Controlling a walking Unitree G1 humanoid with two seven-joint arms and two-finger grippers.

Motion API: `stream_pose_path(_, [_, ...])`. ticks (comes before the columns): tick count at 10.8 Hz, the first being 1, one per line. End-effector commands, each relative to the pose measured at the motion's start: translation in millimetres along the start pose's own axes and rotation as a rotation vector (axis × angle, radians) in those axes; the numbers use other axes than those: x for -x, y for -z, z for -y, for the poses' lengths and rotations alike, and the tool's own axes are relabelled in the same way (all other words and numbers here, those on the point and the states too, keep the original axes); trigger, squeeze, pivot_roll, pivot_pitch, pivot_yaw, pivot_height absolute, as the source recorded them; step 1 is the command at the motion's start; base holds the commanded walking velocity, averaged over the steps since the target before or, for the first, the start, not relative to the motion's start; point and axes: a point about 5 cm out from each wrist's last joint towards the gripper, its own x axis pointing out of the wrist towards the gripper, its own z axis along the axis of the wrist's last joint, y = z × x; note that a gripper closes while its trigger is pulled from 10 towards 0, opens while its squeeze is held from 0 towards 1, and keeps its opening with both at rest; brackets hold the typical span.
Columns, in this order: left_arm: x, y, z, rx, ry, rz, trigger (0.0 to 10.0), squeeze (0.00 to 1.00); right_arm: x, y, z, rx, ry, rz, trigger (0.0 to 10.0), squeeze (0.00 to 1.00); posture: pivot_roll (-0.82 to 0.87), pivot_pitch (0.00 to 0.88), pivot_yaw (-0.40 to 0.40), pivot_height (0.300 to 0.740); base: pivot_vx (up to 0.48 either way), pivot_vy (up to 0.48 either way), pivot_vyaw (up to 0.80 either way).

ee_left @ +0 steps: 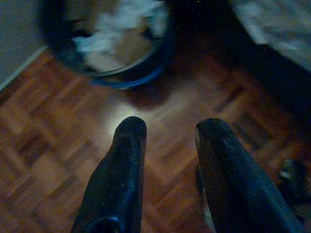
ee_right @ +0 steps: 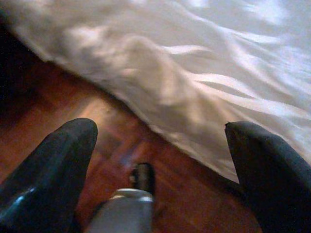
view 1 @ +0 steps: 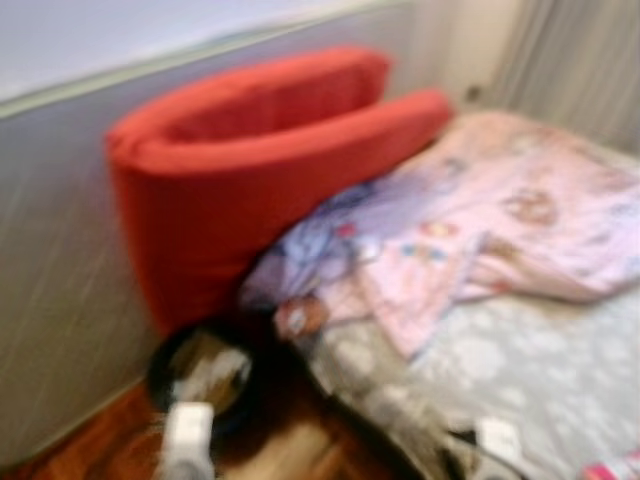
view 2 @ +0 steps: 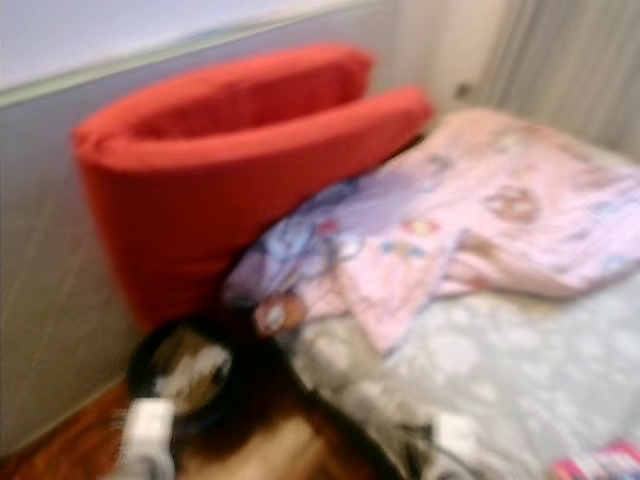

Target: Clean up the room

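A black round bin [view 1: 200, 375] holding crumpled white paper [ee_left: 121, 24] stands on the wood floor between the wall and the bed. My left gripper [ee_left: 170, 128] hangs just short of the bin, above the floor, open with nothing between its fingers. My right gripper [ee_right: 161, 128] is open wide and empty, low by the bed's edge, facing the hanging grey sheet [ee_right: 204, 82]. A crumpled pink patterned blanket [view 1: 480, 230] lies across the bed. The head views are blurred.
A big red folded cushion [view 1: 250, 170] leans against the grey wall [view 1: 60, 270] at the head of the bed. The bed's grey sheet with white blotches [view 1: 540, 370] fills the right side. Curtains [view 1: 580, 60] hang at the back right. The parquet floor [ee_left: 58, 145] runs along the wall.
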Motion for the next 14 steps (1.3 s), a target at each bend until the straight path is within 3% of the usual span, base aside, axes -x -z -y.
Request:
stream_pose_path(1, [1.0, 3, -8.2, -0.008, -0.017, -0.017, 10.0, 0.0, -0.3, 1, -5.4, -0.014, -0.005, -0.004, 10.0, 0.0, 0.11, 0.0, 0.009, 0.74, 0.0, 0.0, -0.77])
stream_pose_path(12, [-0.5, -2, -6.0, -0.072, 0.012, -0.01, 10.0, 0.0, 2.3, 11, -10.1, -0.054, -0.003, -0.011, 10.0, 0.0, 0.08, 0.017, 0.038, 0.74, 0.0, -0.022, -0.77])
stream_pose_path(14, [-0.6, -2, -4.3, -0.071, 0.015, -0.008, 10.0, 0.0, 1.7, 9, -8.8, -0.046, 0.002, -0.002, 10.0, 0.0, 0.08, 0.016, 0.033, 0.74, 0.0, 0.0, 0.0])
